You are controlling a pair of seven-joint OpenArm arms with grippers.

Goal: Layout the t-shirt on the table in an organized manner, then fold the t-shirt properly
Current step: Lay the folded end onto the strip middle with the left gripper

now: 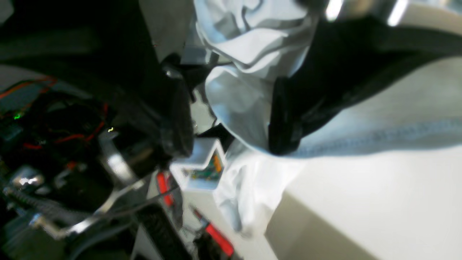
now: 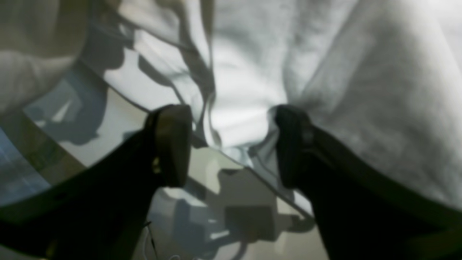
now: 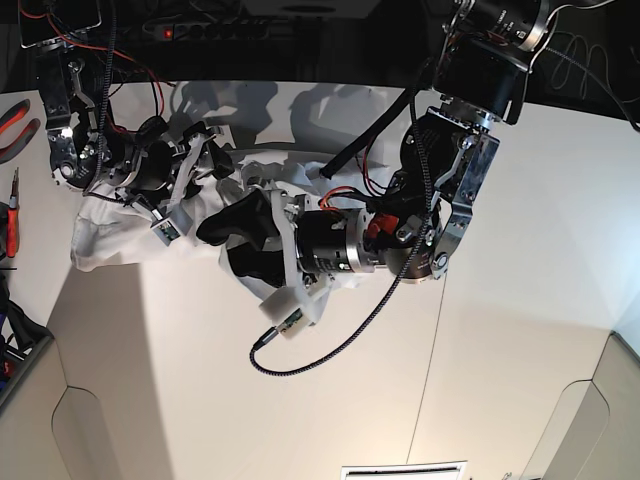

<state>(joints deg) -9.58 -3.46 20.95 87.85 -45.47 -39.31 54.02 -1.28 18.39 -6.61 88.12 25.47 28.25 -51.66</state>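
The white t-shirt (image 3: 110, 232) lies crumpled at the back left of the table (image 3: 500, 300). In the base view my left gripper (image 3: 226, 246) reaches in from the right and hangs over the shirt's right part. Its wrist view shows the jaws wide apart, the left gripper (image 1: 229, 148) open, with a wrinkled fold of t-shirt (image 1: 245, 54) between the dark fingers (image 1: 285, 122). My right gripper (image 3: 205, 155) is at the shirt's far edge. Up close the right gripper (image 2: 231, 112) is open too, with a bunch of t-shirt (image 2: 238, 119) lying between its tips.
Red-handled pliers (image 3: 15, 115) and other tools (image 3: 10, 215) lie at the table's left edge. A black cable (image 3: 330, 340) loops down from the left arm over the tabletop. Thin seam lines (image 3: 432, 360) cross the table. A power strip (image 3: 200, 30) runs along the back.
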